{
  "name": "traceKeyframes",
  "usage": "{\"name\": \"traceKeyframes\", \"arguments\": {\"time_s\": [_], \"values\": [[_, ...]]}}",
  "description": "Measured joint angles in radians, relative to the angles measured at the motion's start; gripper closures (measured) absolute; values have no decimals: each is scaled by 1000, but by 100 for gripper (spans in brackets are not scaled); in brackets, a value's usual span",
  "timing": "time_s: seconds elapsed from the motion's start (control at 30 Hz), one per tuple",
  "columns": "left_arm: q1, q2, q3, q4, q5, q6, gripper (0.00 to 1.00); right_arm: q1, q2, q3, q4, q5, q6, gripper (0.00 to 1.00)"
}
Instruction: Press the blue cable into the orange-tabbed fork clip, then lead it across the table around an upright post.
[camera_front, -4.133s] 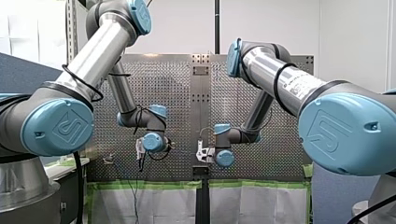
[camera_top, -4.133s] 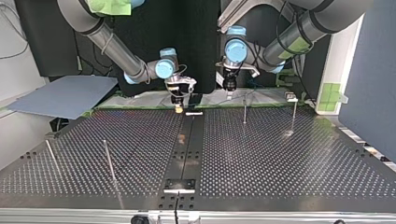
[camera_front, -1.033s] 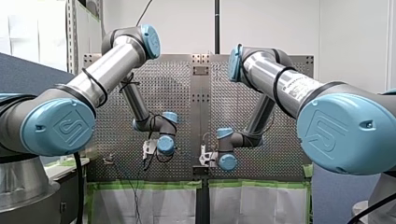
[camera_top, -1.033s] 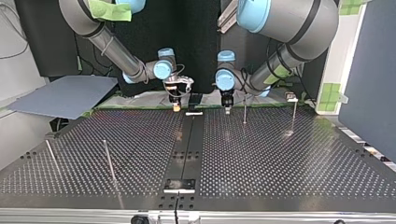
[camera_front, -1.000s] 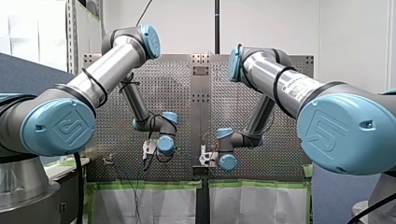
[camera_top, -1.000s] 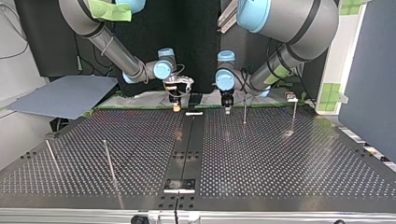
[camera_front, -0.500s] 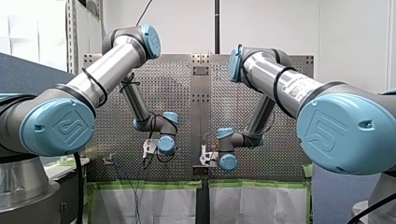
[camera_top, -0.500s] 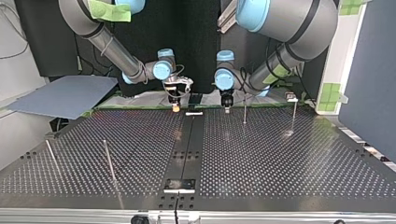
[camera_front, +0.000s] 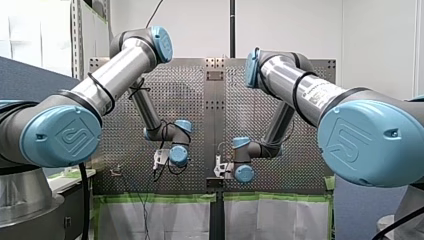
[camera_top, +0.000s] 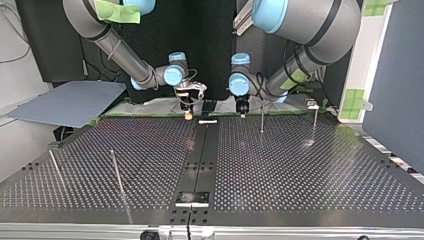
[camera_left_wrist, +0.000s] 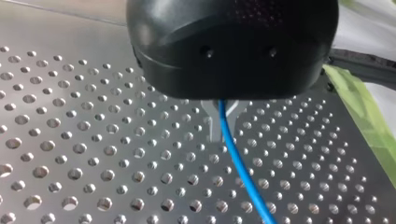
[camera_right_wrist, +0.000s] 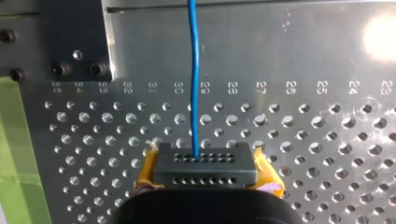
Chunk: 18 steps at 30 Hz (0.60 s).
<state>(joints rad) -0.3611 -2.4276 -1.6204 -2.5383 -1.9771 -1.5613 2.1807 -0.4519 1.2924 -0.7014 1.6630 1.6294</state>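
The blue cable (camera_left_wrist: 238, 158) runs out from between the metal fingers of my left gripper (camera_left_wrist: 220, 116), which is shut on it just above the perforated table (camera_left_wrist: 70, 154). In the right wrist view the same blue cable (camera_right_wrist: 193, 70) leads straight ahead from my right gripper (camera_right_wrist: 196, 161), whose yellow pads flank a dark block with holes. Both grippers hang low at the table's far edge in the top view, my left gripper (camera_top: 242, 114) right of the centre rail and my right gripper (camera_top: 188, 116) left of it. A small clip-like fixture (camera_top: 312, 104) sits at the far right; its tab colour is unclear.
Two upright posts (camera_top: 262, 119) (camera_top: 315, 122) stand near my left gripper, and two more (camera_top: 116, 170) (camera_top: 54, 165) lean at the top view's near left. A dark centre rail (camera_top: 202, 155) splits the table. A grey sheet (camera_top: 70, 102) lies off the left corner. Green tape (camera_left_wrist: 369, 121) lines the edge.
My left arm has shifted toward the centre rail and sunk lower, and its fingers have shut on the cable. My right arm has hardly moved.
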Motion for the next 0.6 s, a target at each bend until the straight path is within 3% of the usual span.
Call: {"name": "traceKeyframes", "arguments": {"time_s": [0.27, 0.4, 0.6], "values": [[-5, 3, 0, -31, 1, 4, 100, -2, -5, -10, 20, 5, -5, 100], [-12, 19, 0, -48, 0, 9, 100, -3, -33, -14, 53, 20, -21, 100], [-34, 68, 0, -67, -1, 12, 100, -1, -86, -15, 107, 28, -30, 100]]}}
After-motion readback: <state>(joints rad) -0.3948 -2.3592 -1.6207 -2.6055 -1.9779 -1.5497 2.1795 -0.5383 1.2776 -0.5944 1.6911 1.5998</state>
